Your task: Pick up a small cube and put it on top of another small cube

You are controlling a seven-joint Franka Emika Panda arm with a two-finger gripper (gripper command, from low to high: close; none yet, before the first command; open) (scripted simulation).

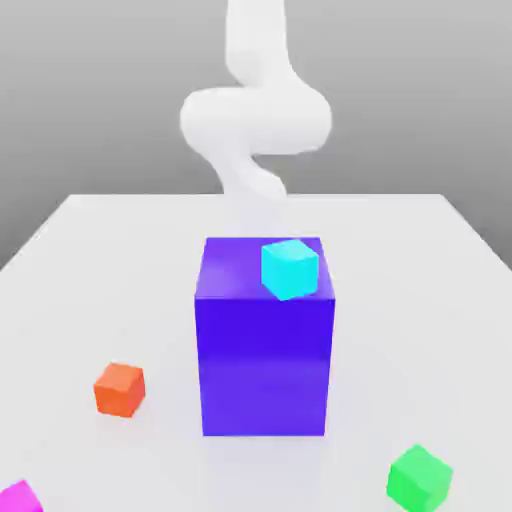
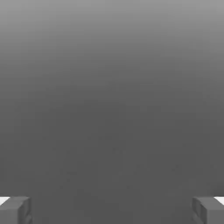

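Desk [image 1: 120, 260]: flat, matte white, slightly glossy near the front edge where the big block throws a faint reflection. Backdrop is a plain grey gradient, no walls or fixtures visible.

Purple block [image 1: 264, 340], tall, sits mid-desk. Cyan cube [image 1: 290, 268] rests on its top face, toward the front corner on the exterior view's right, turned a bit off the block's edges.

Three more small cubes on the desk, all well apart from each other and from the block: orange cube [image 1: 120, 389] on the exterior view's left, green cube [image 1: 419, 478] near the front on the right, magenta cube [image 1: 18, 497] cut off at the front-left corner.

Arm [image 1: 255, 115]: white, blurred, behind the block, rising out of the top of the exterior view.

Claw [image 2: 112, 210]: wide, holding nothing. Two grey fingertips [image 2: 15, 210] sit at opposite edges of the hand view, only plain grey between them. No cube near them.
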